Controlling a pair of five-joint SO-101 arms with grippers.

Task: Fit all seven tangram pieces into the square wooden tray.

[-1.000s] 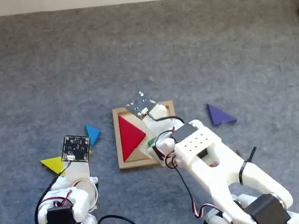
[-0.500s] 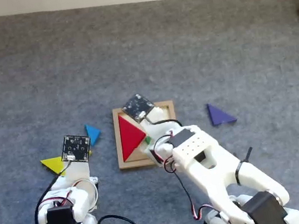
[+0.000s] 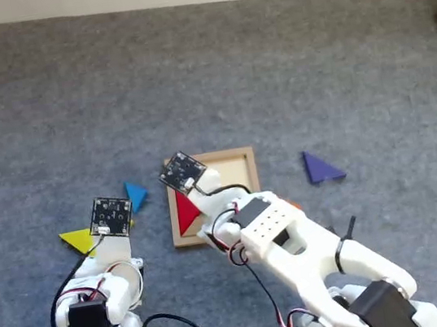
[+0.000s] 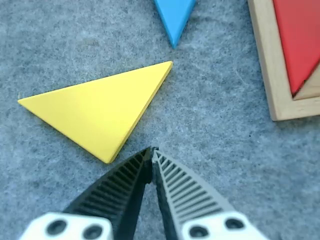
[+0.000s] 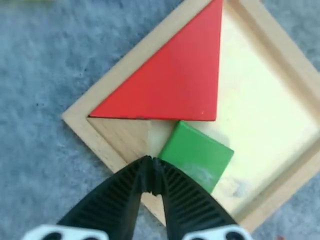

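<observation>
— Two pieces sit in the square wooden tray [image 3: 239,163]: a red triangle [image 5: 175,80] and a green square [image 5: 197,155].

— How do they lie?

— The red triangle's long side runs along the tray's left edge, and its square corner points at the tray's middle. The green square lies toward the edge nearest the arms. One of its corners meets a short side of the red triangle.

— And the right gripper [image 5: 151,161]?

— Its fingers are pressed together with nothing between them. The tips hang over a patch of bare wood just inside that near edge, between the red triangle and the green square. They are right beside the square, but I cannot tell whether they touch it.

— Where are the other pieces?

— Four show on the grey mat [image 3: 268,57], one of them mostly hidden by the right arm. A yellow triangle [image 4: 100,107] and a smaller blue triangle [image 4: 174,12] lie to the left of the tray, apart from each other. The blue one is nearer the tray. A purple triangle [image 3: 320,168] lies to the right of the tray, well apart from it.

— And the left gripper [image 4: 151,151]?

— It is also closed tight and carries nothing. Its tips sit just beside one short side of the yellow triangle, over the mat. I cannot tell whether they touch the piece.
</observation>
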